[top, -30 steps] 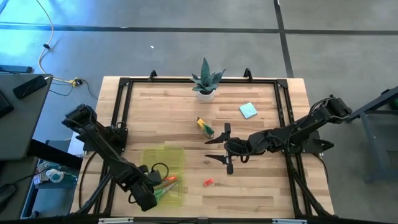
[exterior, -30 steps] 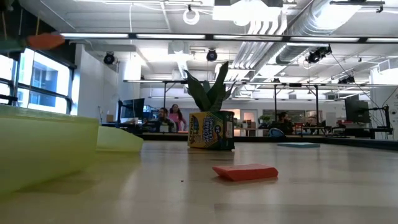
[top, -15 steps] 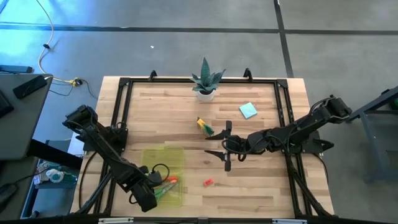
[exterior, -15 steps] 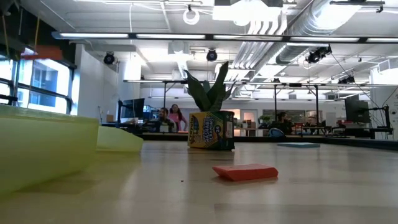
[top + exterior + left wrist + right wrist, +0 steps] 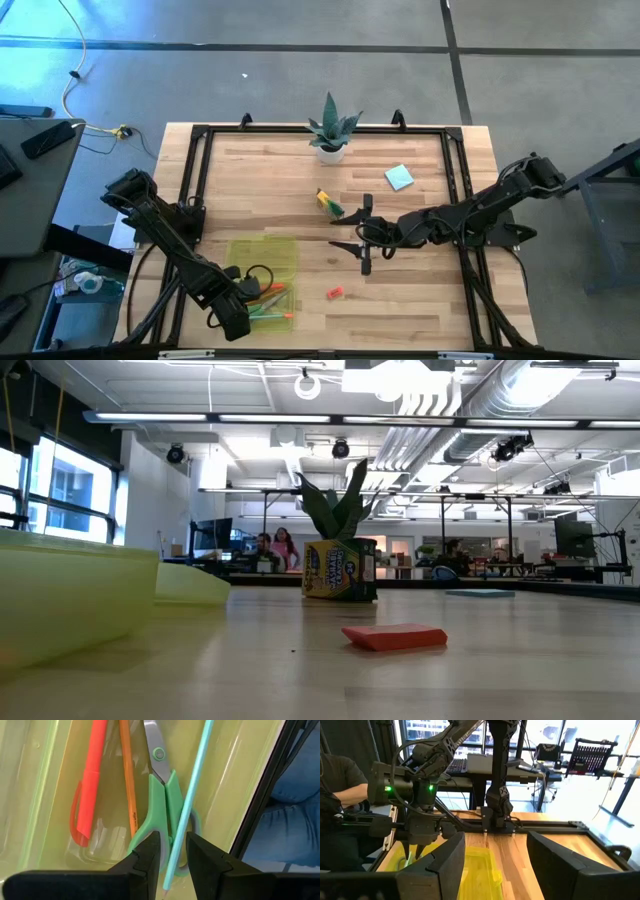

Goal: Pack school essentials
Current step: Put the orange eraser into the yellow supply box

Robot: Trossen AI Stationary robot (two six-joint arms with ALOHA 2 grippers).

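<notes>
My left gripper (image 5: 173,852) hangs low above the translucent yellow-green case (image 5: 265,280) at the table's near left, fingers a little apart. Under it lie a red-orange marker (image 5: 92,775), an orange pencil (image 5: 129,785) and green-handled scissors (image 5: 162,795). A thin light-blue pencil (image 5: 192,795) lies in the case below the fingers. My right gripper (image 5: 345,240) is half open at the table's middle, just near of the crayon box (image 5: 330,203), which stands upright. The red eraser (image 5: 335,293) and the light-blue note pad (image 5: 399,178) lie flat on the table. My left gripper has the light-blue pencil (image 5: 175,855) lying free below its fingers, which point down into the case. The gap is wider than the pencil. Neither finger touches it.
A spiky green plant in a white pot (image 5: 330,130) stands at the far edge, behind the crayon box. A black frame (image 5: 200,180) borders the table on its left, far and right sides. Bare wood lies between the case and the eraser.
An orange thing that showed high above the case in the low view has sunk and gone out of that view. In the high view the stationery beside the left gripper now lies flatter and nearer the case's near edge.
</notes>
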